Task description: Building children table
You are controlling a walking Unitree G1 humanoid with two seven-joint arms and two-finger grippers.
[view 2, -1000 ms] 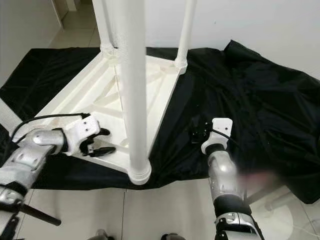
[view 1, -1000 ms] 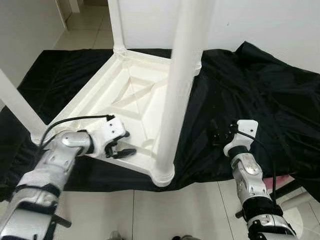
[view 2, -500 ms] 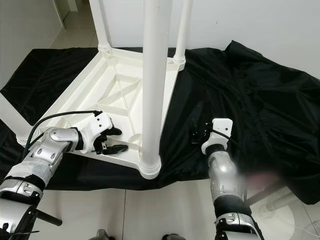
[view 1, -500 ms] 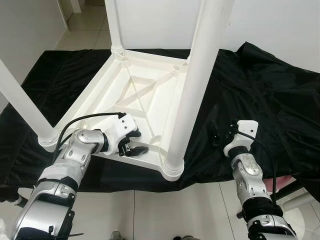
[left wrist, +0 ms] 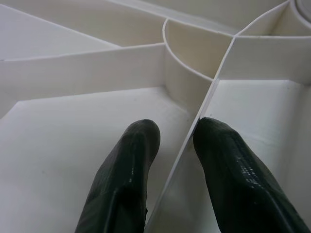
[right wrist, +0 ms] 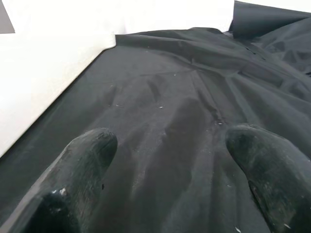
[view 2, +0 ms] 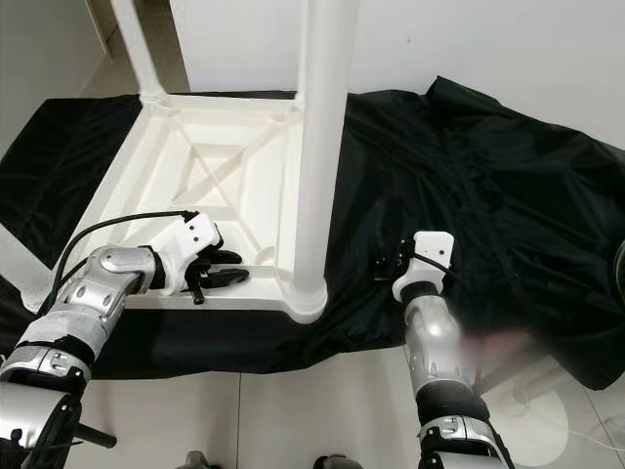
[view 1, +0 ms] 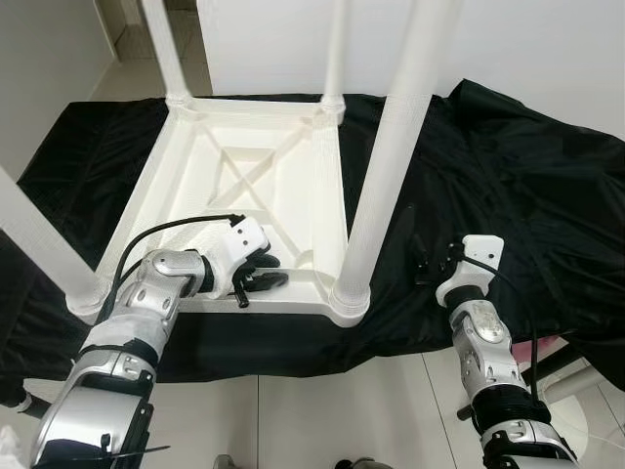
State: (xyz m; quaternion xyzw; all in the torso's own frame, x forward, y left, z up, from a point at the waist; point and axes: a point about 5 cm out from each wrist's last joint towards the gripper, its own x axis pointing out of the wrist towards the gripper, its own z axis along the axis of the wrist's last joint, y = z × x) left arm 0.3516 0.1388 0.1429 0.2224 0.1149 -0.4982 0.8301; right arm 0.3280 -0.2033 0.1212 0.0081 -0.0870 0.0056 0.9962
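Here the left gripper (view 1: 256, 281) straddles a thin rib of the upturned table (view 1: 293, 186); right gripper (view 2: 389, 262) open beside it. Plastic: light, stiff, slippery; rim grips best.

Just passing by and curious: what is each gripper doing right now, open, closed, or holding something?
Left gripper: open around a thin rib of the upturned white table.
Right gripper: open, holding nothing, over the black cloth.

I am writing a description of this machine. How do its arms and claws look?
Both arms are jointed silver metal with black bands. Each ends in a white wrist block carrying a claw of two black, glossy, rounded fingers: left claw, right claw. A thin black cable loops along each forearm.
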